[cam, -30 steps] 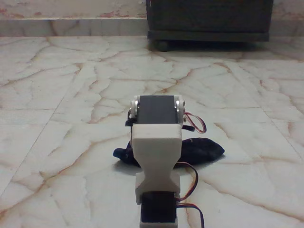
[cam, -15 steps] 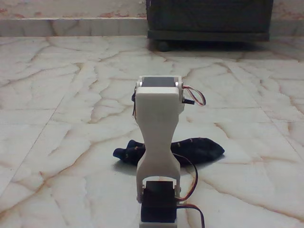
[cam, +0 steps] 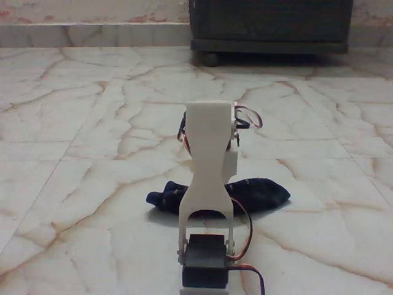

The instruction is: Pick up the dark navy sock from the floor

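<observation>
Arm (cam: 207, 184) stands nearest, white link upright, blocking the sock's middle. Sock (cam: 261, 192) lies flat on the floor (cam: 80, 184) just behind it, ends showing either side. Claw state cannot be told. Judgement: reach over, descend on mid-sock, pinch a fold. Dark cabinet (cam: 270, 24) far behind.

Navy sock (cam: 261, 192) on marble floor (cam: 80, 153)

From my fixed view, the white arm (cam: 209, 166) blocks the middle of the sock (cam: 255, 193), so I can't see the gripper beyond it. The bottom edge cuts off the arm's base, and the top edge crops the dark cabinet (cam: 270, 24).
</observation>
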Controlling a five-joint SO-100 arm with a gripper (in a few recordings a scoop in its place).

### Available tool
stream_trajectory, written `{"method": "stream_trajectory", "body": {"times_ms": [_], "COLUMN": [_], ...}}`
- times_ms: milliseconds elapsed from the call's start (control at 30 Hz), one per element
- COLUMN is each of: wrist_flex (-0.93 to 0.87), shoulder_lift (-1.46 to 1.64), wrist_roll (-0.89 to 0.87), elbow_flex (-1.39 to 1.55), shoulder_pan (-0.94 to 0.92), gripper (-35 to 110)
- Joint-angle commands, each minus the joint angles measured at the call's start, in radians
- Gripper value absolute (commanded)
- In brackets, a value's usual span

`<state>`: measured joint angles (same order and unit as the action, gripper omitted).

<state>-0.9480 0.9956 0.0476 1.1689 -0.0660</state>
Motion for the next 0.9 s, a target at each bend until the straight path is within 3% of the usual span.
{"method": "stream_trajectory", "body": {"times_ms": [0, 267, 567, 867], "wrist_flex": [-0.012, -0.057, 0.117, 0.166], "shoulder_lift": [-0.037, -0.377, -0.554, -0.575], "wrist_roll": [-0.015, -0.04, 0.012, 0.04], "elbow_flex": [-0.097, -0.423, -0.497, -0.489], "shoulder_pan": [-0.012, -0.009, 0.012, 0.003], "gripper": [11, 11, 8, 0]}}
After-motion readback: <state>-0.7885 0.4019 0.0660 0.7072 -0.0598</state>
